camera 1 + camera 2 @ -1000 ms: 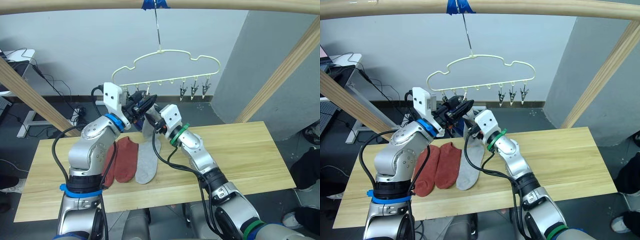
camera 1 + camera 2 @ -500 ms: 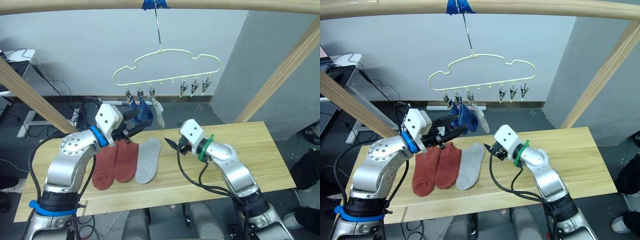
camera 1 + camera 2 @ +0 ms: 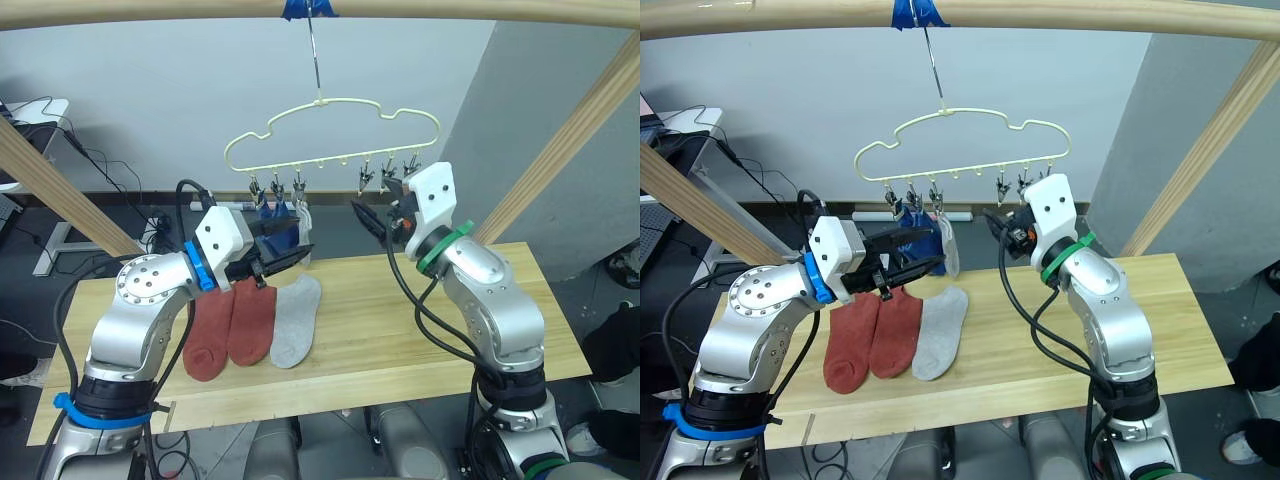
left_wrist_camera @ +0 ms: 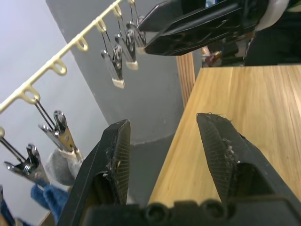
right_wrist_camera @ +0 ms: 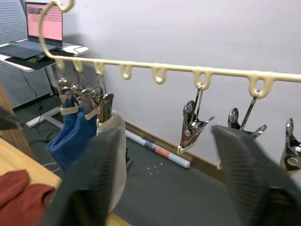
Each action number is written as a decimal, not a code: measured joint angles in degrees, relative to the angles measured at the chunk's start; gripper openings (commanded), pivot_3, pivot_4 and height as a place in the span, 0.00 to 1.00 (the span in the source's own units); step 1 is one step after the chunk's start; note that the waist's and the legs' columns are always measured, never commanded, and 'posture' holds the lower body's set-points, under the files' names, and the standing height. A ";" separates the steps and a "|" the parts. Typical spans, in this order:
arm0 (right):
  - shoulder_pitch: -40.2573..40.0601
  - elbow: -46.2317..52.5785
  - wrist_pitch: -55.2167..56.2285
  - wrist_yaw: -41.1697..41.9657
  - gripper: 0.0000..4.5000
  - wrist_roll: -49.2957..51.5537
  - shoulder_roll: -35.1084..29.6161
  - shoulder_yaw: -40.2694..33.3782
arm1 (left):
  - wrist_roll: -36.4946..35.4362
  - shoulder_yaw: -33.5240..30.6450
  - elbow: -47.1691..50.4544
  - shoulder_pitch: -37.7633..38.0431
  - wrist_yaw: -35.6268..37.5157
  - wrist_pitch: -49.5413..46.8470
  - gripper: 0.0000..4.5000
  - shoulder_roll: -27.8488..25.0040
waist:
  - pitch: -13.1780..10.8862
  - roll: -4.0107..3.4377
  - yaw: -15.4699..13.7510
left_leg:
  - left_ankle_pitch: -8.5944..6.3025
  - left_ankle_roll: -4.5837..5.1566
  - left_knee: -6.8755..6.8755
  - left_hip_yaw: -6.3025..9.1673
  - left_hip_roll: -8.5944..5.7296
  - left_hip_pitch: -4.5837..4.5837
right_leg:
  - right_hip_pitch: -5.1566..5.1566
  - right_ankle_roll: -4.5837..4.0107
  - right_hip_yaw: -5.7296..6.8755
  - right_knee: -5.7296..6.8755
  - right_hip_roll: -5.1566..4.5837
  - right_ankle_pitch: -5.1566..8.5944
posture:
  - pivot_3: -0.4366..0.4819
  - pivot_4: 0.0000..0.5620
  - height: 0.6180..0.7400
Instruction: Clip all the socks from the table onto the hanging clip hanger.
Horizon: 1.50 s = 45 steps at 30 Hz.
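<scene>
Left eye view shows your left gripper (image 3: 285,257) spread and empty; lower it squarely over the grey sock (image 3: 296,322) on the table (image 3: 400,330), pinching near the cuff.

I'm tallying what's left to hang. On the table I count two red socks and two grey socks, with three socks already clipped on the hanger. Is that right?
Not quite. The table holds two red socks but one grey sock, as the left eye view shows. The other grey sock already hangs from the hanger beside the two blue socks, so three are clipped.
</scene>
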State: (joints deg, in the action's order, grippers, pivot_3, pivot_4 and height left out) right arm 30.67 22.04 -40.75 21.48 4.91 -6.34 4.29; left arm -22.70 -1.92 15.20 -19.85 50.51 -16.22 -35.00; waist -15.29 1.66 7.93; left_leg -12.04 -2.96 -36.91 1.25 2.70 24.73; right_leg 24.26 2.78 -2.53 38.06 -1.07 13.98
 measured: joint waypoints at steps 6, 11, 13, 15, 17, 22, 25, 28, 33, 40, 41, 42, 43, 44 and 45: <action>2.95 -5.05 -0.04 -2.05 0.54 0.66 -0.01 0.00 | 0.20 0.45 0.00 -0.03 -0.39 -0.19 0.55 0.40 | 0.00 0.00 0.01 | 0.01 0.00 -0.03 0.01 0.00 0.00 | 0.00 0.01 0.01 0.05 0.00 0.00 | 0.29 0.39 1.00; 5.56 -9.11 0.01 -4.12 0.54 0.69 -0.01 -0.17 | 0.34 0.49 0.00 -0.05 -0.51 -0.19 0.55 0.46 | 0.00 0.00 0.00 | 0.00 0.01 -0.02 0.00 0.00 0.00 | 0.00 -0.01 0.00 0.04 0.00 -0.01 | 0.29 0.38 1.00; 6.25 -10.04 0.19 -4.35 0.54 0.77 -0.02 -0.20 | 0.36 0.52 0.00 -0.05 -0.69 -0.19 0.55 0.60 | 0.00 0.00 0.00 | 0.00 0.01 -0.01 0.00 0.00 0.00 | 0.00 -0.02 0.01 0.03 0.00 -0.01 | 0.29 0.38 1.00; 6.72 -10.92 0.51 -4.40 0.54 0.83 -0.02 -0.20 | 0.48 0.66 0.00 -0.06 -0.96 -0.19 0.55 0.88 | 0.00 0.00 0.00 | 0.00 0.00 -0.01 0.00 0.00 0.00 | 0.00 -0.02 0.01 0.03 0.00 -0.01 | 0.29 0.38 1.00; 7.12 -12.07 1.20 -4.40 0.54 0.84 -0.01 -0.17 | 0.56 1.28 0.00 -0.06 -1.01 -0.19 0.55 1.02 | 0.00 0.00 0.00 | 0.00 0.00 -0.01 0.00 0.00 0.00 | 0.00 -0.02 0.00 0.04 0.00 -0.02 | 0.29 0.38 1.00; 8.53 -13.95 2.45 -4.17 0.54 0.88 0.17 -0.02 | 0.58 1.62 0.00 -0.05 -1.13 -0.19 0.55 1.18 | 0.00 0.00 0.01 | 0.01 0.01 -0.02 0.01 0.01 0.00 | 0.01 -0.03 0.01 0.07 0.01 -0.02 | 0.29 0.38 1.00; 9.36 -15.05 3.01 -4.07 0.54 0.92 0.80 0.19 | 0.60 1.62 0.00 0.05 -1.25 -0.17 0.55 1.31 | 0.00 0.00 0.00 | 0.01 0.01 -0.02 0.00 0.00 0.00 | 0.01 -0.03 0.01 0.06 0.01 -0.02 | 0.29 0.38 1.00; 9.64 -16.83 3.58 -4.08 0.54 0.96 1.95 0.44 | 0.90 1.62 0.01 0.71 -1.44 -0.13 0.55 1.47 | 0.00 0.00 0.00 | 0.01 0.01 -0.02 0.00 0.00 0.00 | 0.01 -0.03 0.00 0.06 0.00 -0.02 | 0.29 0.38 1.00; 11.24 -18.64 4.26 -4.21 0.54 0.99 3.41 0.40 | 1.14 1.64 0.01 1.10 -1.53 -0.04 0.55 1.61 | 0.01 -0.01 0.00 | 0.01 0.01 -0.02 0.02 0.01 0.00 | 0.01 -0.04 0.02 0.08 0.01 -0.02 | 0.30 0.38 1.00; 11.39 -20.10 5.49 -4.52 0.54 0.98 4.46 0.31 | 1.33 1.64 0.01 1.54 -1.69 0.05 0.55 1.61 | 0.01 -0.01 -0.04 | 0.01 0.01 -0.02 0.01 0.01 0.00 | 0.01 -0.04 0.01 0.08 0.00 -0.02 | 0.31 0.38 1.00; 11.39 -20.18 5.59 -4.56 0.54 0.98 4.51 0.27 | 1.35 1.64 0.01 1.72 -1.71 0.05 0.55 1.62 | 0.01 -0.01 -0.04 | 0.01 0.01 -0.02 0.01 0.01 0.00 | 0.01 -0.04 0.02 0.08 0.00 -0.03 | 0.31 0.38 1.00; 11.39 -20.27 5.74 -4.61 0.54 0.98 4.57 0.23 | 1.38 1.64 0.01 1.92 -1.78 0.06 0.55 1.64 | 0.01 -0.01 -0.03 | 0.01 0.01 -0.02 0.01 0.01 0.00 | 0.01 -0.04 0.01 0.08 0.00 -0.03 | 0.31 0.38 1.00; 11.39 -20.30 5.91 -4.68 0.54 0.98 4.67 0.22 | 1.39 1.64 0.01 2.03 -1.98 0.06 0.55 1.66 | 0.01 -0.01 -0.04 | 0.01 0.01 -0.02 0.01 0.01 0.00 | 0.01 -0.04 0.01 0.08 0.00 -0.03 | 0.30 0.39 1.00; 11.39 -20.31 6.11 -4.82 0.54 0.98 4.78 0.20 | 1.40 1.64 0.01 2.06 -2.16 0.08 0.55 1.68 | 0.01 -0.01 -0.04 | 0.01 0.01 -0.02 0.01 0.01 0.00 | 0.01 -0.04 0.01 0.08 0.00 -0.03 | 0.30 0.39 1.00; 11.41 -20.32 6.23 -4.96 0.50 0.98 4.87 0.18 | 1.41 1.64 0.01 2.07 -2.26 0.11 0.55 1.72 | 0.01 -0.01 -0.04 | 0.01 0.01 -0.02 0.01 0.01 0.00 | 0.01 -0.04 0.01 0.09 0.00 -0.03 | 0.30 0.39 1.00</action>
State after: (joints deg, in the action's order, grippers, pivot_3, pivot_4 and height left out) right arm 42.08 1.72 -34.52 16.52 5.89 -1.47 4.47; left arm -21.29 -0.29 15.21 -17.79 48.25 -16.11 -33.28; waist -15.29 1.65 7.89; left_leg -12.03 -2.96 -36.94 1.26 2.70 24.73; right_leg 24.27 2.74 -2.52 38.15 -1.07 13.95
